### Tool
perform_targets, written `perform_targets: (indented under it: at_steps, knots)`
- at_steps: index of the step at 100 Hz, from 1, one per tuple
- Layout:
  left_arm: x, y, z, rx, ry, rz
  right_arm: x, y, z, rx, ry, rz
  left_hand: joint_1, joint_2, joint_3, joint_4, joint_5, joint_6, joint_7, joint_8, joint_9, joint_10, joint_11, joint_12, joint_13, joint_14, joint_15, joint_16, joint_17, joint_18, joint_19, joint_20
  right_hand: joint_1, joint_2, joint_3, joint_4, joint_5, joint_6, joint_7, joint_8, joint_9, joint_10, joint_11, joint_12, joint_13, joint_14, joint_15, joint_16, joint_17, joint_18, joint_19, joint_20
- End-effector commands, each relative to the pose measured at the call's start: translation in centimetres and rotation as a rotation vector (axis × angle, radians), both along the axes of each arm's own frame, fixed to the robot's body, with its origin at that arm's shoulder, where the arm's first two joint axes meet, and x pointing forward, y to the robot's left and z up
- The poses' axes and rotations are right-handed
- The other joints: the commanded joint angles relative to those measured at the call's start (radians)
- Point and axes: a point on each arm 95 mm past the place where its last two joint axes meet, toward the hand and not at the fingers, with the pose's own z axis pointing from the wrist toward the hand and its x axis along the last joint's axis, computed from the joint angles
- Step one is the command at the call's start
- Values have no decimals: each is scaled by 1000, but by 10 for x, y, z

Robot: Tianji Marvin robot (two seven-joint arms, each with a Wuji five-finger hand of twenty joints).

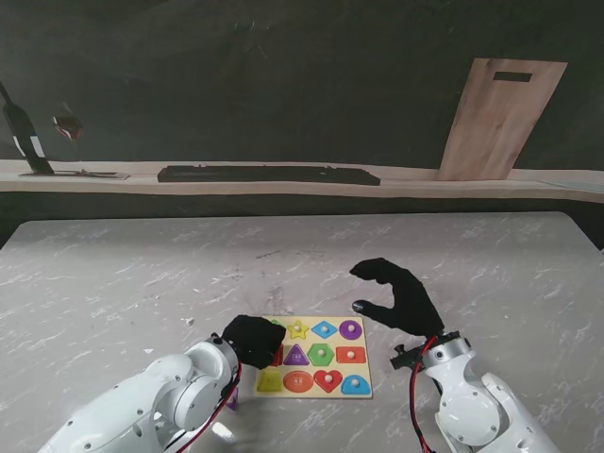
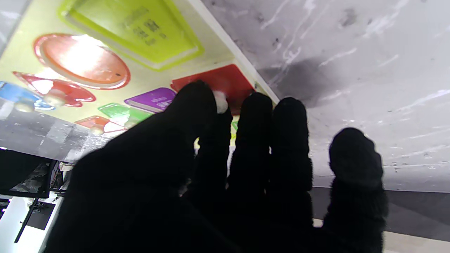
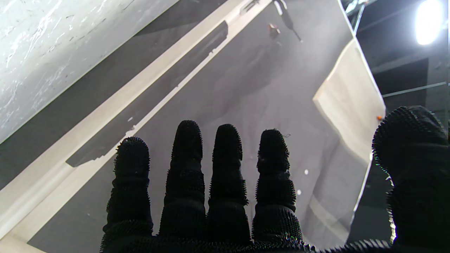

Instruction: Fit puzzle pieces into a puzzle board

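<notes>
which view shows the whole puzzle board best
The stand view: the whole puzzle board shows there, all but the corner under the left hand. The left wrist view shows most of it close up, part hidden by the fingers; the right wrist view shows none.

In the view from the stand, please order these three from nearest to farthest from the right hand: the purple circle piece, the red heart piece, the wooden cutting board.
1. Purple circle piece: just left of the right hand, board's far row.
2. Red heart piece: nearest row, nearer to me.
3. Wooden cutting board: leaning on the back wall, far right.
</notes>
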Motion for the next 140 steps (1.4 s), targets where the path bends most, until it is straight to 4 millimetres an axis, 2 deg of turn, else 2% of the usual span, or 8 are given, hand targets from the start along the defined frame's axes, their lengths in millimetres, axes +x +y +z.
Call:
perform_targets:
  at_steps: [1,58,84,116,140]
  knots:
    - [2,0,-3,-6,12,14,-2,2,-1,5,1,-1,32,-24,22,-7,20,15,31,-11,18,55,-22,-15,23,-1,29,2,2,-140,40,14,-23,17,-16,3,3,-30,-1,11,18,-5,0,9,25,5,5,9,-7,7,11,20]
    - [5,-6,-8,-28,13,42,-3,2,-1,6,-1,0,43,-13,7,-15,15,12,23,-12,14,53,-25,-20,22,0,29,-4,8,-140,44,18,-24,18,-16,3,3,-29,-2,10,19,-6,0,9,26,4,5,9,-8,6,10,19]
    - [3,-7,-7,-50,23,43,-3,2,-1,5,-3,-1,63,-1,10,-13,11,25,15,-14,17,61,-41,-32,20,16,22,-13,4,-128,39,18,-25,19,-16,3,4,-31,-2,10,18,-4,0,9,26,5,5,9,-8,6,10,19]
    - [0,2,-8,-5,18,66,-3,1,-1,5,-5,-3,91,41,-9,-11,30,63,-57,-47,33,79,-77,-115,34,43,3,-62,12,-111,42,25,-25,20,-16,3,5,-31,-1,10,19,-4,-1,9,25,6,5,9,-8,6,10,20]
    - [-1,3,-9,10,39,52,-3,1,-1,5,-6,-5,73,-18,-10,-12,16,67,-142,-64,-5,74,-102,-127,-8,47,-13,-72,-25,-124,13,21,-26,21,-16,3,5,-31,-1,10,19,-4,-1,8,26,5,5,9,-8,6,10,20]
